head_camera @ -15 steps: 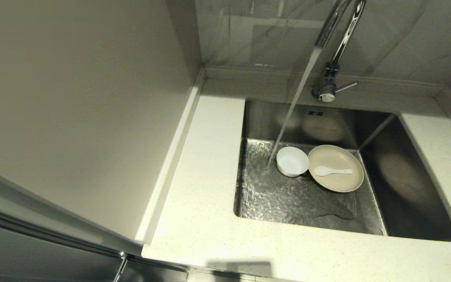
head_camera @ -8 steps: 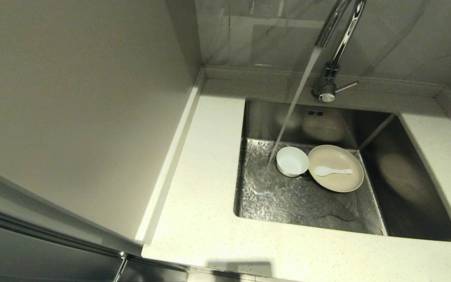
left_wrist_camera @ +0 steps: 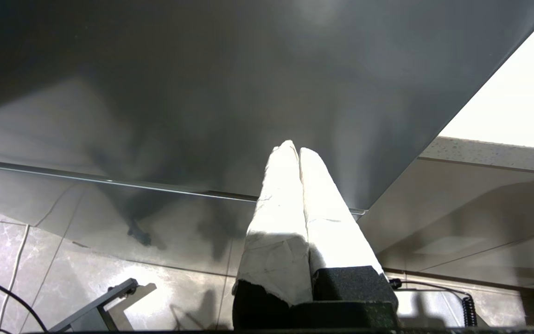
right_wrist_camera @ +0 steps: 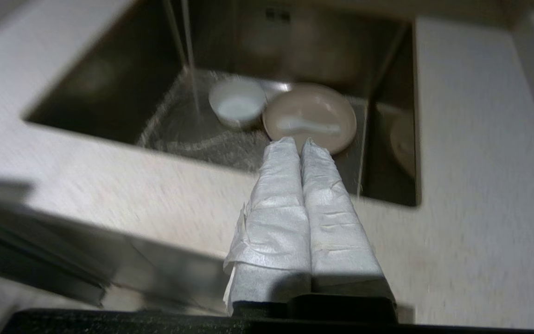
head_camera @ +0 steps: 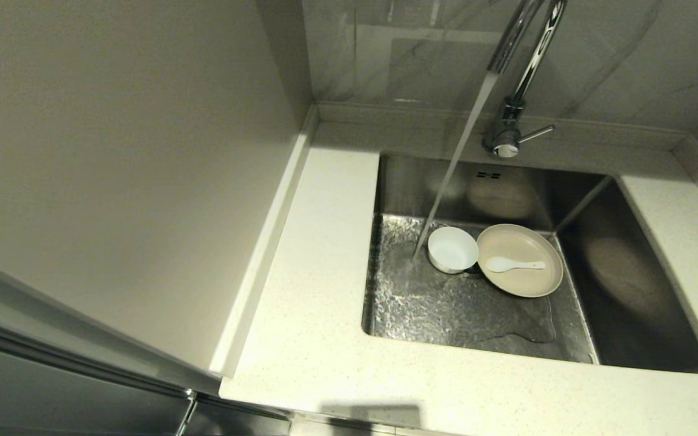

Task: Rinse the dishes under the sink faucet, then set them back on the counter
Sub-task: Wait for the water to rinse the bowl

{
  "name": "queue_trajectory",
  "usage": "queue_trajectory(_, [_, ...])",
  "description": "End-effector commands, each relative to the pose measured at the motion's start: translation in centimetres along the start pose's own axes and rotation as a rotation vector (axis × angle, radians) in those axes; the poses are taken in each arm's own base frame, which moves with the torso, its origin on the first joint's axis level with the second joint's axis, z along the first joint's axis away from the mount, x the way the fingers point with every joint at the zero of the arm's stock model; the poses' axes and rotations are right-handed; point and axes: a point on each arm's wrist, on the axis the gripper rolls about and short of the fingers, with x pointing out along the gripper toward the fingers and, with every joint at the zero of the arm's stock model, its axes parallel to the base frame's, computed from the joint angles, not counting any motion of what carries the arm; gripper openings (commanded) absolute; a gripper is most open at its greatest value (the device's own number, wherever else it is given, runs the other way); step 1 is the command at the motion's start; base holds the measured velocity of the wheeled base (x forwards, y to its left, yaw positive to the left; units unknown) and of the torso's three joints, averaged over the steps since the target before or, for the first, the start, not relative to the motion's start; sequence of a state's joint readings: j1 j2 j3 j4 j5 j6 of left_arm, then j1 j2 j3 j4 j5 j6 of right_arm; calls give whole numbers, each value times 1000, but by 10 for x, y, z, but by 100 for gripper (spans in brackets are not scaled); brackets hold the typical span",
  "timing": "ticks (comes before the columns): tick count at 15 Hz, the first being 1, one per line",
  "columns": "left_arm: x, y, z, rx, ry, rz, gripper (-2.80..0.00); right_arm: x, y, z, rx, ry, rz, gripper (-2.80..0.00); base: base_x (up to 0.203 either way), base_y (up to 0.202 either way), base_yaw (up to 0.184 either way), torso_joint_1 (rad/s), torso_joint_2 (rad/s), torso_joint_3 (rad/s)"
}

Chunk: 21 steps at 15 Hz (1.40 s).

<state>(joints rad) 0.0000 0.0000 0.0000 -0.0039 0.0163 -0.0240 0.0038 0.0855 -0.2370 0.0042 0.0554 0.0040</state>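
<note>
A small white bowl (head_camera: 452, 248) stands on the floor of the steel sink (head_camera: 646, 284), touching a cream plate (head_camera: 520, 260) on its right. A white spoon (head_camera: 514, 264) lies in the plate. Water runs from the chrome faucet (head_camera: 515, 103) and lands just left of the bowl. My right gripper (right_wrist_camera: 298, 141) is shut and empty, hovering over the counter's (right_wrist_camera: 461, 185) front edge and pointing at the plate (right_wrist_camera: 311, 120) and bowl (right_wrist_camera: 237, 106). Shut and empty as well, my left gripper (left_wrist_camera: 293, 149) is parked beside a dark cabinet panel.
The speckled counter (head_camera: 319, 266) wraps the sink on the left, front and right. A tall beige panel (head_camera: 119, 169) rises at the left. A low raised edge and marbled wall (head_camera: 615, 60) stand behind the faucet. Water spreads over the sink floor (head_camera: 446, 309).
The sheet of water on the sink floor has spread a little further forward and right. The dishes have not moved. Neither arm shows in the head view.
</note>
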Motion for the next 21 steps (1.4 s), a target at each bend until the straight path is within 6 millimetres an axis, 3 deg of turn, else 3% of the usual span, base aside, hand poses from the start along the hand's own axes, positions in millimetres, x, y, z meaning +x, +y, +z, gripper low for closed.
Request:
queue_trajectory(1, [0,0,0,-1,-4,0,-280,21,0,55,55,11,32,-280,0,0,0,0,0,0])
queue_trajectory(4, [0,0,0,-1,-4,0,-280,61,-1,108,256,52,105,-280,0,0,0,0,0,0])
queue_trajectory(6, [0,0,0,-1,-4,0,-280,91,-1,119,390,129,136,-280,0,0,0,0,0,0])
queue_trajectory(14, [0,0,0,-1,-4,0,-280,223,-4,133,685,351,142,-280,0,0,0,0,0,0])
queue_trajectory(17, [0,0,0,-1,-4,0,-280,274,-6,121,728,353,140,-280,0,0,0,0,0,0])
queue_trajectory(21, [0,0,0,-1,-4,0,-280,320,-7,102,679,332,151,-280,0,0,0,0,0,0])
